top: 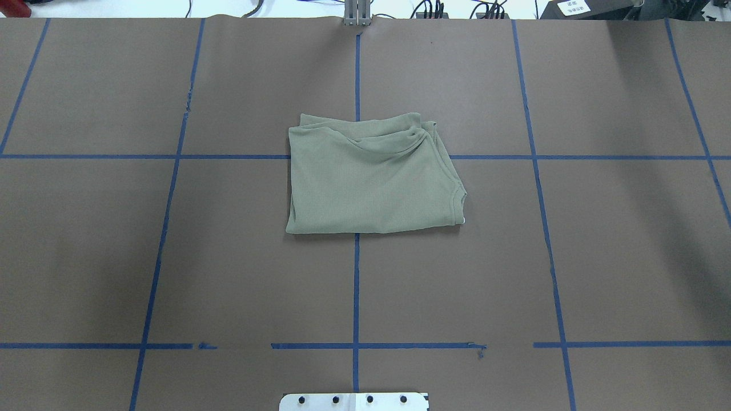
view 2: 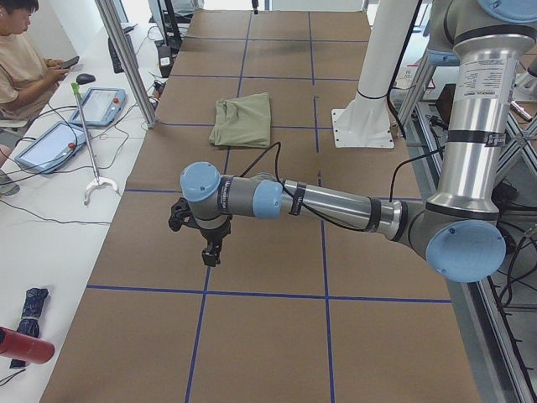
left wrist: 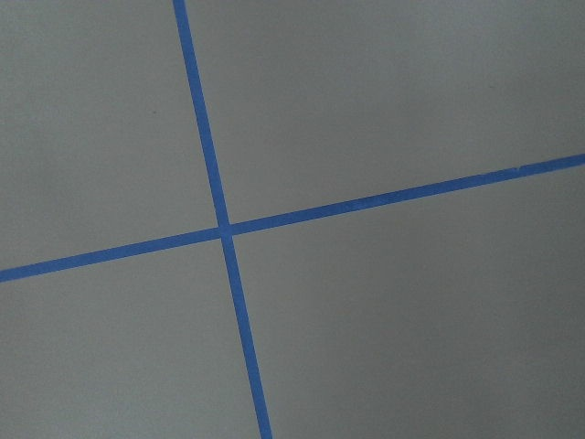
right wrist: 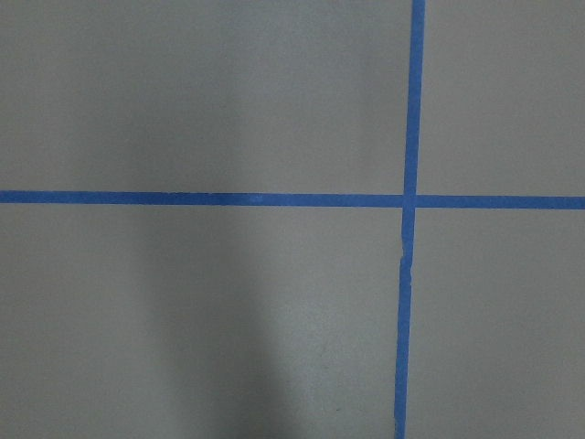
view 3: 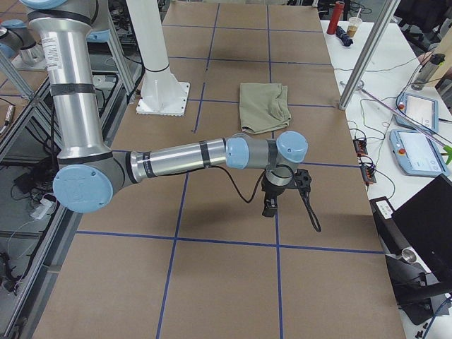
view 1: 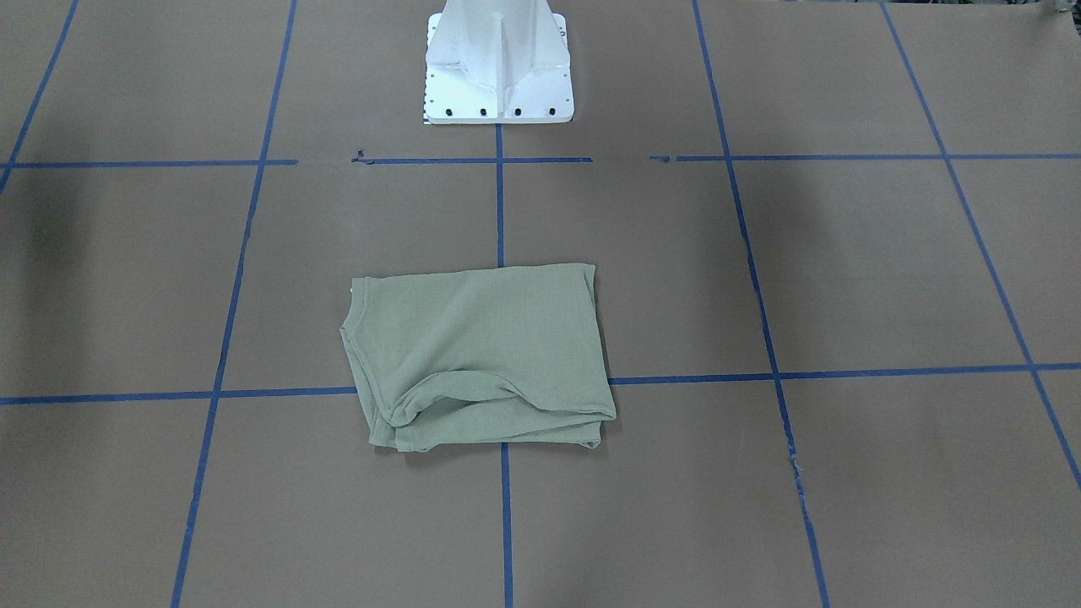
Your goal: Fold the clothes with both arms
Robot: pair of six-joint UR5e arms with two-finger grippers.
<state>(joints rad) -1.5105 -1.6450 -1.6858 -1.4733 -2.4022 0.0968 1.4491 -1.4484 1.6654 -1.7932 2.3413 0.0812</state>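
Observation:
The pale sage-green shirt (top: 370, 176) lies folded into a rough rectangle at the table's middle, its ribbed neckline at one corner; it also shows in the front view as the shirt (view 1: 481, 355) and in the side views as the shirt (view 2: 243, 119) and the shirt (view 3: 263, 104). My left gripper (view 2: 210, 252) hangs over bare table far from the shirt, seen only in the left side view. My right gripper (view 3: 270, 206) hangs likewise at the other end, seen only in the right side view. I cannot tell whether either is open or shut. Both wrist views show only brown table and blue tape.
The brown table (top: 171, 257) carries a grid of blue tape lines (top: 356, 285). The white pedestal base (view 1: 498, 63) stands on the robot's side. A seated person (view 2: 21, 67) and tablets (view 2: 50, 144) are beside the table, with poles (view 3: 364, 60) and bottles (view 3: 337, 18) at its edges.

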